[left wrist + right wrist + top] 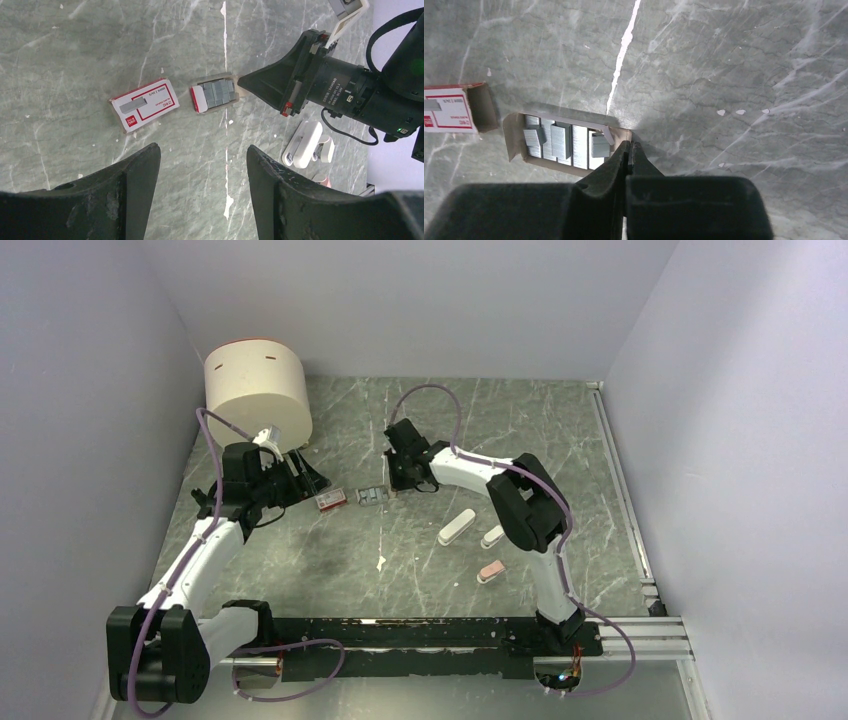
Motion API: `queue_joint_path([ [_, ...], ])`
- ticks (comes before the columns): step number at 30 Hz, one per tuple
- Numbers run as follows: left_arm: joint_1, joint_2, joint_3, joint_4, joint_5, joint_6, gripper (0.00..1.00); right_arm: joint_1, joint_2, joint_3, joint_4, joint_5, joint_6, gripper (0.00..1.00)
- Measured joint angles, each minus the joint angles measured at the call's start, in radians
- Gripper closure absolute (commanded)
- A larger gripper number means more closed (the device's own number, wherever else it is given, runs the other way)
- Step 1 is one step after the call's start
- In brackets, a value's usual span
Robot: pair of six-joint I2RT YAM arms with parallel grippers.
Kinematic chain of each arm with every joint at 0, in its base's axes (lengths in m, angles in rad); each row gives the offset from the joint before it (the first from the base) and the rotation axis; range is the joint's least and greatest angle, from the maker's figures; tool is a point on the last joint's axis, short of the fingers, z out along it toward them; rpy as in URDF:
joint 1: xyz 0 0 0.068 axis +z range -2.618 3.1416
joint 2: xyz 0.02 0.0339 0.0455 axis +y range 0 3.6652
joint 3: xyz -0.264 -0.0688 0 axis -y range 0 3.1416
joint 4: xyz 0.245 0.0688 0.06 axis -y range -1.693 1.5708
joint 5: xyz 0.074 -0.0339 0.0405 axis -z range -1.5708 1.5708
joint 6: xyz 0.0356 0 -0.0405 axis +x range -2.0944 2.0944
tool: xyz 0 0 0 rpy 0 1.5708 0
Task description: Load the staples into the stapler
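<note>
The staples [559, 141] are grey blocks lying in an open cardboard tray [215, 93], seen on the table in the top view as staples [371, 497]. The red-and-white box sleeve [145, 104] lies just left of the tray, also visible as box sleeve [330, 500] and box sleeve [449, 107]. My right gripper [630, 146] is shut, its tips at the tray's right end flap; the same right gripper [393, 487] shows from above. The left gripper [202, 152] is open over bare table, near the box; from above the left gripper [300, 478] sits left of it. The white stapler [456, 527] lies right of the tray, apart from both grippers, also seen as stapler [301, 145].
A short white piece [492, 536] and a pink piece [490, 571] lie near the stapler. A large cream cylinder [258, 392] stands at the back left, just behind the left arm. Walls close in the table on three sides.
</note>
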Motion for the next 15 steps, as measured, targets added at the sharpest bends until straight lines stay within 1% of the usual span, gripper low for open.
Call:
queue_joint_path([
  [7, 0.0, 0.0, 0.0, 0.0, 0.0, 0.0, 0.32, -0.009, 0.002, -0.008, 0.047, -0.005, 0.059, 1.0],
  [15, 0.0, 0.001, -0.004, 0.0, 0.001, 0.0, 0.32, -0.012, -0.012, -0.079, 0.162, 0.079, 0.213, 1.0],
])
